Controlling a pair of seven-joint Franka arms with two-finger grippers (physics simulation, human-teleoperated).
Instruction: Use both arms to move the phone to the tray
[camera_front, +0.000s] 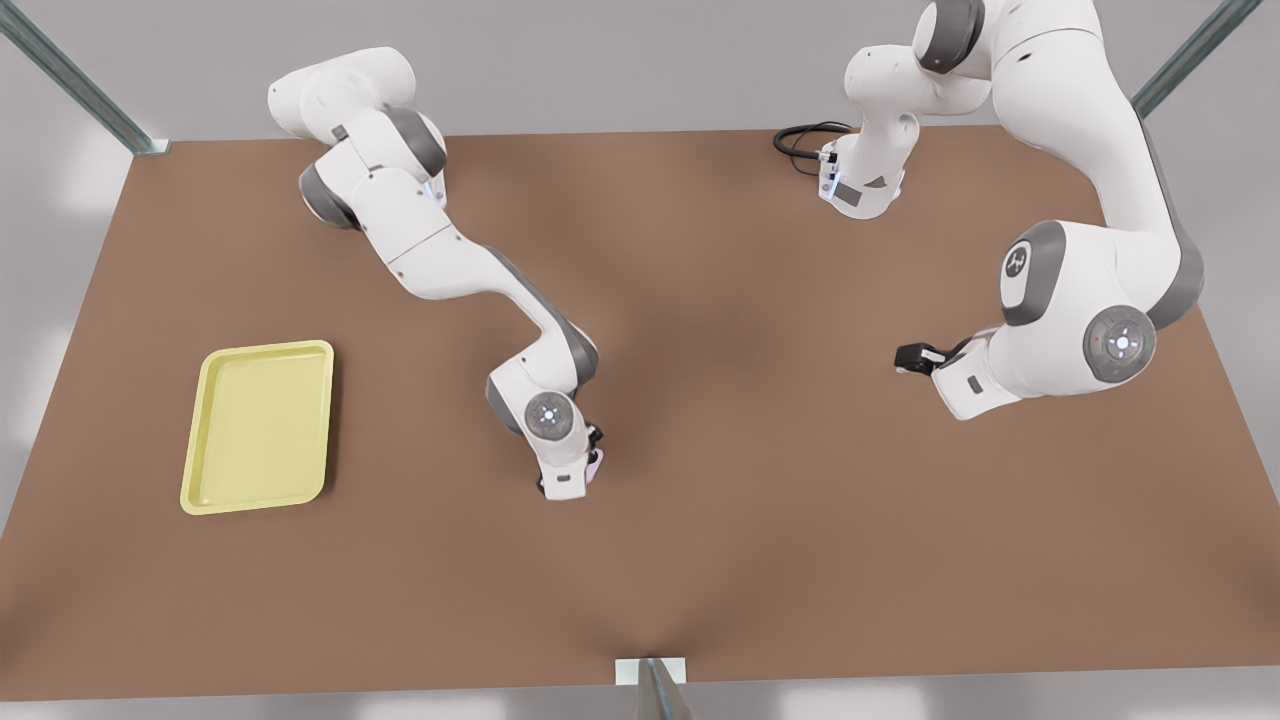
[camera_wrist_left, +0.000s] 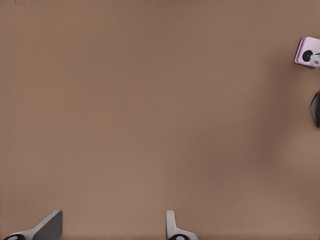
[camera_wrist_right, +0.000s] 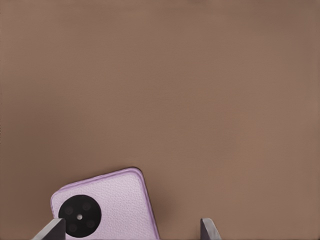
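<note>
Fingers of the right hand (camera_wrist_right: 132, 230) straddle the flat pale-pink phone (camera_wrist_right: 117, 205) unclosed, ready to grip; left hand (camera_wrist_left: 112, 227) waits wide over brown counter (camera_front: 760, 500), pale yellow tray (camera_front: 258, 427) apart.

I see a finely grained, leathery matt phone (camera_wrist_right: 110, 205), a smooth matt brown surface (camera_front: 700, 520), a satin plastic-looking tray (camera_front: 258, 428).

White jointed right arm bent low, black two-finger right gripper (camera_wrist_right: 132, 229) spread wide, pointing down. White left arm raised, black left gripper (camera_wrist_left: 112, 225) also spread, hovering.
</note>
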